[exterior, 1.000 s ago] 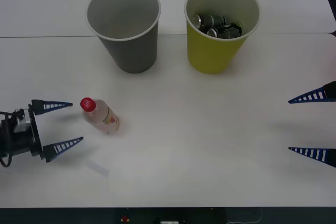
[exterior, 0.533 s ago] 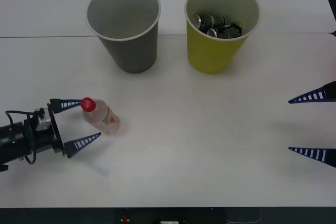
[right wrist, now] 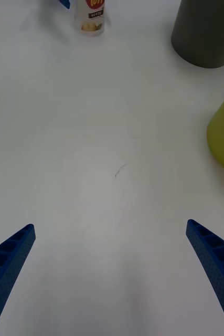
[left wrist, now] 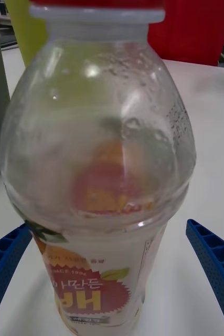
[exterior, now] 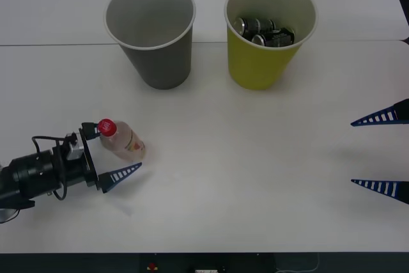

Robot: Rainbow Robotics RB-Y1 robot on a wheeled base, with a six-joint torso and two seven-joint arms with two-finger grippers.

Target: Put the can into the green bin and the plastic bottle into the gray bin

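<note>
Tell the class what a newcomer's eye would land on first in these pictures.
Two big bins at the table's far side: the gray bin, and the green bin with dark cans inside. Near the front left, the open left gripper straddles the plastic bottle; the open right gripper waits at the right edge.

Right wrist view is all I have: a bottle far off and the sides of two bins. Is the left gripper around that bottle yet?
Observer: Nearly. In the front view the left gripper is open with the plastic bottle between its fingers, not clamped.
Operator: Is the bottle standing?
Observer: It looks upright on the table, red cap on top.
Operator: Anything in the bins?
Observer: The green bin holds dark cans; the gray bin looks empty.
Operator: And my right gripper?
Observer: The right gripper is open at the table's right edge, far from the bottle.
</note>
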